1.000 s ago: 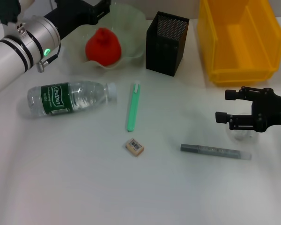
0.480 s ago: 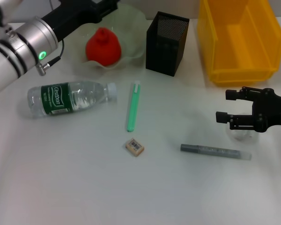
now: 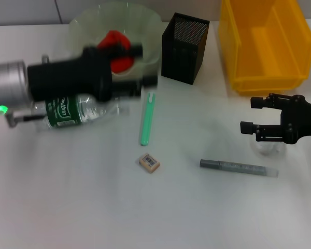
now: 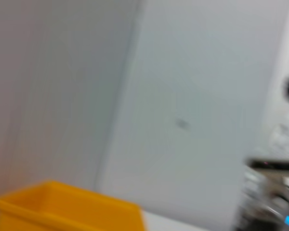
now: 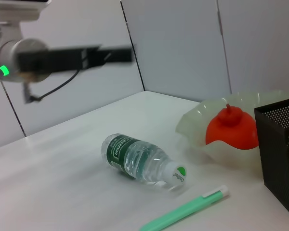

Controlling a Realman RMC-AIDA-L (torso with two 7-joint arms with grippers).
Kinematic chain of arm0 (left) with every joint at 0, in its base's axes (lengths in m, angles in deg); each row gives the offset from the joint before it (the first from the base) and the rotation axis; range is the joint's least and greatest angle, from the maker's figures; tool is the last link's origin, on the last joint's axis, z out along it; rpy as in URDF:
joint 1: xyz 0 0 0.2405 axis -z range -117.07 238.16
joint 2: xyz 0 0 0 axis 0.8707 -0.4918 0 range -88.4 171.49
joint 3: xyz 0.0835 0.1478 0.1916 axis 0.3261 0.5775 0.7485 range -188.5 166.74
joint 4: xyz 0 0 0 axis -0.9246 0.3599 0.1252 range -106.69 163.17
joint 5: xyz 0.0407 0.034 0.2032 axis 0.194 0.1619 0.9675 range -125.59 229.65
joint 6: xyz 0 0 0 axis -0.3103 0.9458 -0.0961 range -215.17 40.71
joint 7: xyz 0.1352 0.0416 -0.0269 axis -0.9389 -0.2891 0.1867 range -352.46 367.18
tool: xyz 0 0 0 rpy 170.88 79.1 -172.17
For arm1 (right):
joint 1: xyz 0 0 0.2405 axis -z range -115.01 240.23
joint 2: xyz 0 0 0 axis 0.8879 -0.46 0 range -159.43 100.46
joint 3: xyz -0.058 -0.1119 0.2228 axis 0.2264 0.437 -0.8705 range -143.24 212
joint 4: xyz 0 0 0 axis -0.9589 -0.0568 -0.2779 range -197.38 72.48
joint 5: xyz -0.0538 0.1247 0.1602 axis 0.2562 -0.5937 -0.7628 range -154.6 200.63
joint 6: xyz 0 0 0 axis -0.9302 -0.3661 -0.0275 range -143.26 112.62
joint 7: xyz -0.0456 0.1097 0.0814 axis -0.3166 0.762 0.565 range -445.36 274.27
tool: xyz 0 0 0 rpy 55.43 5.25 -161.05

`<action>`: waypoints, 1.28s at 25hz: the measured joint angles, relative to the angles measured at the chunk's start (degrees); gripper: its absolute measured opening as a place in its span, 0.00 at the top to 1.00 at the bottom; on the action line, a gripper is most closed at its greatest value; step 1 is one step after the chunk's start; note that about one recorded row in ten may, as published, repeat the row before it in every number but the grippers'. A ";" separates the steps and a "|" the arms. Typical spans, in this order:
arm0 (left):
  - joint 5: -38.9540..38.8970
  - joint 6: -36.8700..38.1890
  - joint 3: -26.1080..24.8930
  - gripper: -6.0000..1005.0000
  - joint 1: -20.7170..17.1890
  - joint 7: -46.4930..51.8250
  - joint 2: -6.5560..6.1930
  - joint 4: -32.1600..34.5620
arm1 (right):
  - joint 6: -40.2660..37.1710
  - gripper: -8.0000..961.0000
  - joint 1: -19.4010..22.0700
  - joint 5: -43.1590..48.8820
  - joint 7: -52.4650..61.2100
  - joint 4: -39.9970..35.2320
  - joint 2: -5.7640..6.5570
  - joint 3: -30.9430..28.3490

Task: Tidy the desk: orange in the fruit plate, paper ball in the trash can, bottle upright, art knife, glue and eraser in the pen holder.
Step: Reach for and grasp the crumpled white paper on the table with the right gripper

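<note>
The orange (image 3: 115, 39) sits in the pale-green fruit plate (image 3: 145, 21), partly hidden by my left arm. The bottle (image 3: 67, 115) lies on its side, cap pointing right, also seen in the right wrist view (image 5: 139, 159). My left gripper (image 3: 143, 65) hangs open and empty above the bottle's cap end, in front of the plate. The green art knife (image 3: 146, 118), tan eraser (image 3: 149, 162) and grey glue stick (image 3: 238, 167) lie on the desk. The black pen holder (image 3: 184, 47) stands behind them. My right gripper (image 3: 250, 115) is open above the white paper ball (image 3: 269, 149).
The yellow trash can (image 3: 267, 44) stands at the back right, behind my right gripper; its corner shows in the left wrist view (image 4: 62, 207). The right wrist view shows the orange (image 5: 231, 130), the plate (image 5: 197, 125), the pen holder (image 5: 284, 149) and the knife (image 5: 183, 211).
My left arm has swung from behind the plate down and to the right, and now lies across the bottle and the plate's front. The right gripper has stayed put.
</note>
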 joint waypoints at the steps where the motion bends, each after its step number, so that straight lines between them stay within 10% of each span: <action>1: 1.92 1.64 -0.12 0.18 -0.10 0.46 -0.22 0.17 | -0.11 0.17 -0.04 0.00 0.01 -0.03 0.04 0.04; 8: 14.73 4.79 -1.62 0.18 -1.23 1.28 -0.74 0.69 | -1.40 0.18 -0.20 0.21 0.69 -1.27 0.29 -0.09; 25: 19.11 -1.24 -1.48 0.18 -6.24 -12.30 1.24 0.16 | -1.69 0.18 -1.37 2.18 5.44 -1.79 0.79 0.13; 32: 19.08 -0.95 -1.53 0.18 -6.28 -13.41 2.12 0.17 | -7.47 0.18 -6.20 13.23 25.04 -11.63 1.71 0.27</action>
